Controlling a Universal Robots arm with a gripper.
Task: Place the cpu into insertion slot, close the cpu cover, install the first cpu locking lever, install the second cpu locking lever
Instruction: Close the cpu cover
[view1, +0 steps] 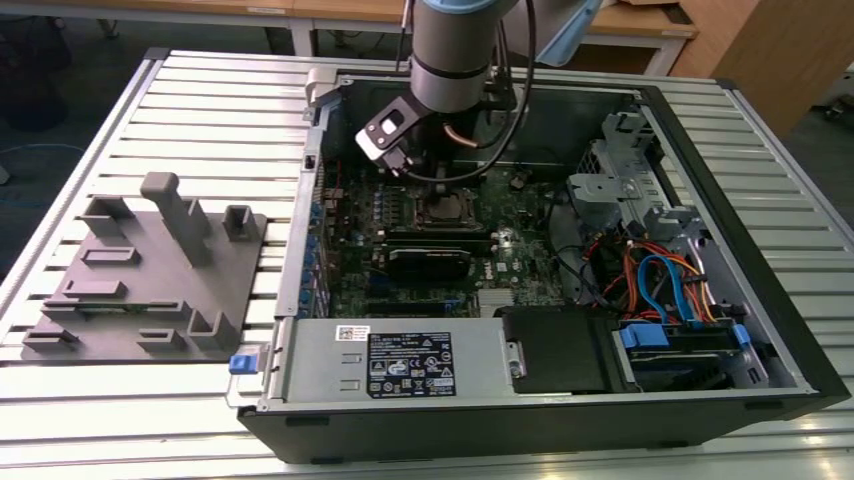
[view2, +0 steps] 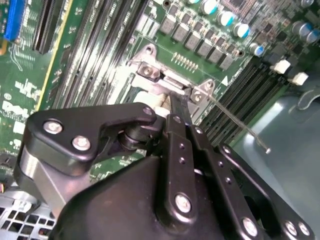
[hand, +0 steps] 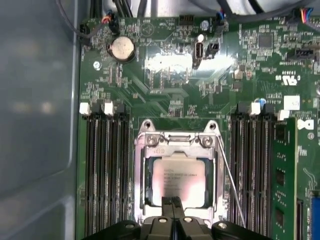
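Silvery-beige cpu sits in the insertion slot beneath the flat-lying cpu cover, and the gripper, jaws pinched together with nothing between them, is right at the cover's edge, thin locking lever slanting alongside.

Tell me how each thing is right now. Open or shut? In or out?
cpu: lying flat in the insertion slot.
cpu cover: folded down over the cpu.
locking lever: not latched, sticking out beside the slot.
gripper: shut, tips at the cover's edge.
computer case: open, with its insides showing.
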